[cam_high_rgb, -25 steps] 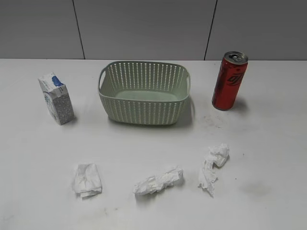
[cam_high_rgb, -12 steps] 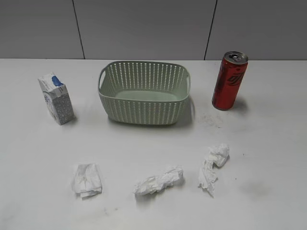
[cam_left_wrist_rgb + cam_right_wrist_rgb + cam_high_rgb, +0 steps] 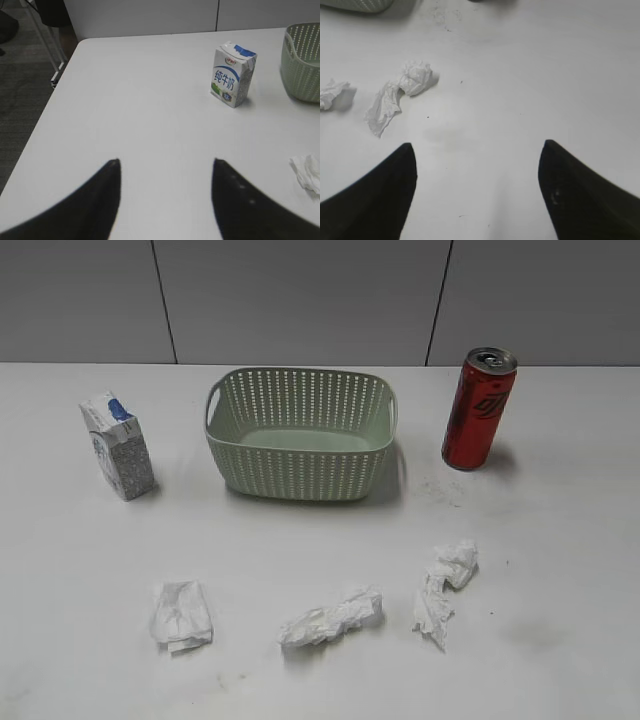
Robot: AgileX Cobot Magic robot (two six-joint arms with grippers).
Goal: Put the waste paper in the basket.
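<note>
Three wads of white waste paper lie in a row near the front of the white table: the left wad point(image 3: 181, 615), the middle wad point(image 3: 331, 618) and the right wad point(image 3: 445, 587). The sage-green basket point(image 3: 300, 472) stands behind them, empty. No gripper shows in the exterior view. My left gripper point(image 3: 166, 162) is open and empty over bare table, with the left wad point(image 3: 309, 171) at its right edge and the basket point(image 3: 301, 67) far right. My right gripper point(image 3: 477, 146) is open and empty, with the right wad point(image 3: 400, 95) ahead to its left and the middle wad point(image 3: 334, 93) at the left edge.
A white-and-blue printed packet point(image 3: 118, 446) stands left of the basket and also shows in the left wrist view point(image 3: 232, 75). A red drink can point(image 3: 479, 408) stands right of the basket. The table's left edge point(image 3: 50, 107) drops to a dark floor.
</note>
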